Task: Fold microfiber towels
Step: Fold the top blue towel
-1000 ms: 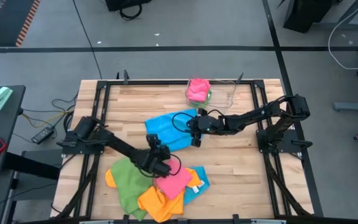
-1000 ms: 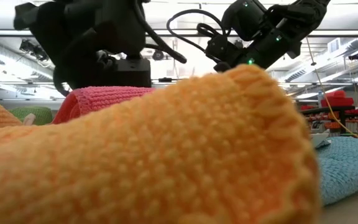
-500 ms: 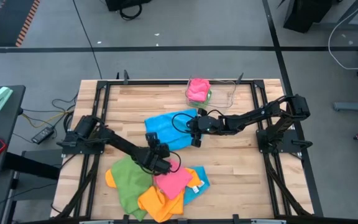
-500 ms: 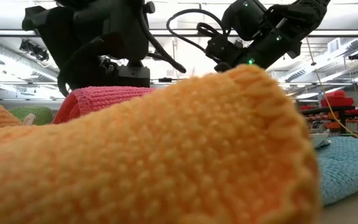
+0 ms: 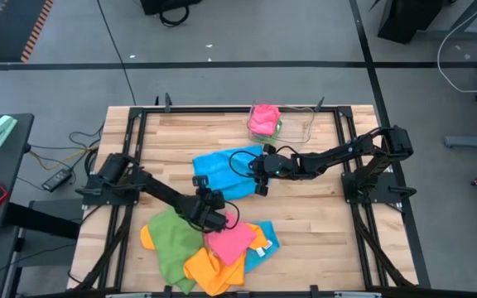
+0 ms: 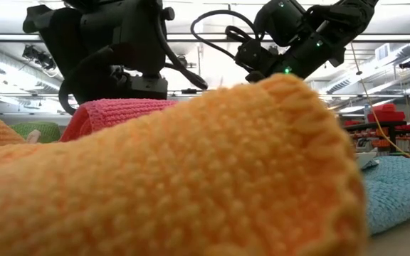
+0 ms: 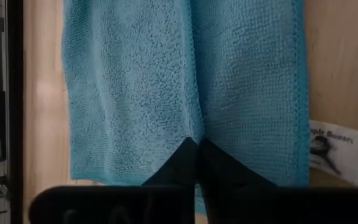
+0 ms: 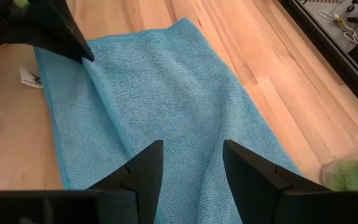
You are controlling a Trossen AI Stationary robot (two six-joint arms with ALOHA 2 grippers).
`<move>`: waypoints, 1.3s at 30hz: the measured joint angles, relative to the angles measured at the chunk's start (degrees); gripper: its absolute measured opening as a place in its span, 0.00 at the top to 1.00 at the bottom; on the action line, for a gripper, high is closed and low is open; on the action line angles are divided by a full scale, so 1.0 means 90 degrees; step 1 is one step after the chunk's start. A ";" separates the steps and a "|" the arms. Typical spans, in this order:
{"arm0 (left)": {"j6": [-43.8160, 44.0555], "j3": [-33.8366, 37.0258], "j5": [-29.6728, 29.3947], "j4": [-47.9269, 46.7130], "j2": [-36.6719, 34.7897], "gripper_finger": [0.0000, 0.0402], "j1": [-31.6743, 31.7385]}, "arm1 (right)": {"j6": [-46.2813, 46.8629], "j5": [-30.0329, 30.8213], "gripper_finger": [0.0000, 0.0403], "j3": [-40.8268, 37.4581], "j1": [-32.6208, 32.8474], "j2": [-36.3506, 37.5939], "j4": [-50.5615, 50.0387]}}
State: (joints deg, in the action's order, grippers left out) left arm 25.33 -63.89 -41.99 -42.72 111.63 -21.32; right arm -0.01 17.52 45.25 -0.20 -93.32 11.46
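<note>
The microfiber towels number seven that can be counted from above. One sky-blue towel [image 5: 224, 172] lies spread in the middle of the wooden table [image 5: 317, 219]. Four sit in a heap at the near edge: a green towel [image 5: 170, 242], a pink towel [image 5: 232, 241], an orange towel [image 5: 208, 271] and a second blue towel [image 5: 265, 241] under the pink one. A folded pink towel [image 5: 263, 118] rests on top of a green one [image 5: 278, 127] in the clear plastic tray [image 5: 298, 124] at the far edge.

Two arms are at work on the spread blue towel. The left gripper [image 5: 214, 216] is at that towel's near edge, just beside the heap; in its wrist view the two dark fingers [image 7: 185, 162] meet tip to tip, pinched on the towel's hem [image 7: 194, 140]. The right gripper [image 5: 257, 173] hovers over the towel's right side, its fingers [image 8: 143, 167] standing apart with blue cloth showing between them and nothing held.

One white sewn-in tag [image 7: 334, 151] sticks out from the blue towel's edge onto the wood. It carries a small dark figure and a line of print, too small to read for sure. The same tag [image 8: 30, 76] shows in the right wrist view, also unreadable
</note>
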 joint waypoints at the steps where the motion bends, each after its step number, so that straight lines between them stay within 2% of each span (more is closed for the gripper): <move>1: -0.0011 -0.0042 -0.0006 -0.0090 -0.0002 0.98 0.0000 | 0.0000 0.0000 0.56 0.0000 -0.0001 0.0000 -0.0002; 6: -0.0028 -0.0339 -0.0017 -0.0636 -0.0002 0.95 0.0000 | -0.0118 -0.0143 0.56 0.0000 -0.0001 0.0000 -0.0082; 12: -0.0077 -0.0634 0.0037 -0.1217 -0.0003 0.98 0.0000 | -0.0119 -0.0194 0.56 0.0000 -0.0001 0.0000 -0.0091; 16: -0.0223 -0.0838 0.0230 -0.1344 -0.0004 0.95 -0.0002 | -0.0121 -0.0338 0.56 0.0000 0.0001 0.0000 -0.0128; 18: -0.0220 -0.1000 0.0235 -0.1519 -0.0004 0.95 -0.0005 | -0.0133 -0.0574 0.56 0.0000 -0.0001 0.0000 -0.0132; 21: -0.0221 -0.1231 0.0306 -0.1736 -0.0007 0.97 -0.0023 | -0.0232 -0.1287 0.56 0.0000 0.0001 0.0000 -0.0240; 24: -0.0414 -0.1353 0.0914 -0.1740 -0.0007 0.98 -0.0049 | -0.0262 -0.1771 0.56 0.0000 0.0003 0.0000 -0.0437; 27: -0.0399 -0.1366 0.1311 -0.1817 -0.0007 0.96 -0.0090 | -0.0236 -0.1793 0.56 0.0000 0.0003 0.0000 -0.0684; 30: -0.0252 -0.1366 0.1308 -0.2100 -0.0007 0.94 -0.0153 | -0.0297 -0.1938 0.56 0.0000 0.0014 0.0000 -0.0975; 33: -0.0060 -0.1363 0.1308 -0.2284 -0.0007 0.97 -0.0164 | -0.0402 -0.1971 0.56 0.0000 0.0075 0.0000 -0.1198; 36: -0.0047 -0.1367 0.1316 -0.2283 -0.0007 0.98 -0.0232 | -0.0500 -0.1897 0.56 0.0000 0.0098 0.0000 -0.1244; 39: -0.0022 -0.1447 0.1413 -0.2252 -0.0009 0.96 -0.0305 | -0.0501 -0.1784 0.56 0.0000 0.0095 0.0000 -0.1250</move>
State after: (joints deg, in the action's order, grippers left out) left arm 25.13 -76.91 -29.28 -62.98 111.55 -24.07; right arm -4.52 1.46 45.25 0.66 -93.32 0.21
